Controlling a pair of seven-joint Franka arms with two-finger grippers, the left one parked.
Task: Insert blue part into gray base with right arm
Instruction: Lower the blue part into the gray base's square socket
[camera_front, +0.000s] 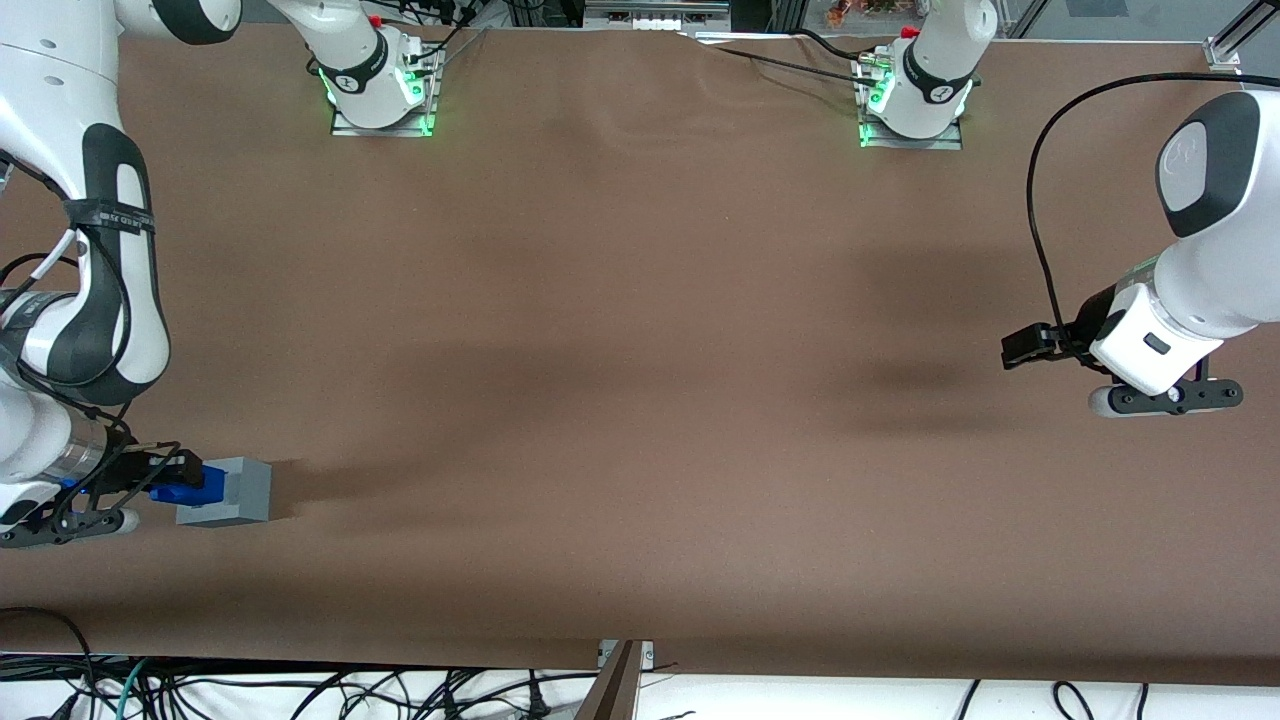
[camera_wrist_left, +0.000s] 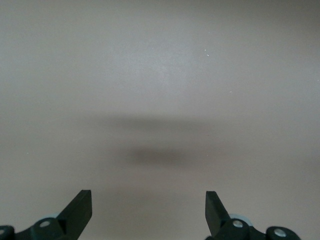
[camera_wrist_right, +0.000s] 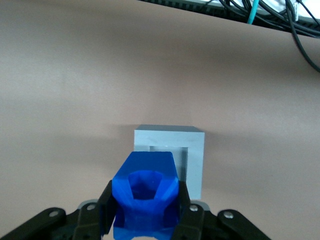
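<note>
Insertion step, right arm. I hold the blue part (camera_wrist_right: 145, 195) clamped between the fingers (camera_wrist_right: 192, 215) of the gripper (camera_front: 165, 478), its leading end at the mouth of the recess in the gray base (camera_front: 235, 492), which sits on the table (camera_front: 640, 400) at the working arm's end. To seat it well, I judge that I should square the part to the opening, then push straight and slowly. The right arm (camera_front: 70, 300) reaches low over the table, wrist nearly vertical, gripper pointing toward 3 o'clock in the front view.
</note>
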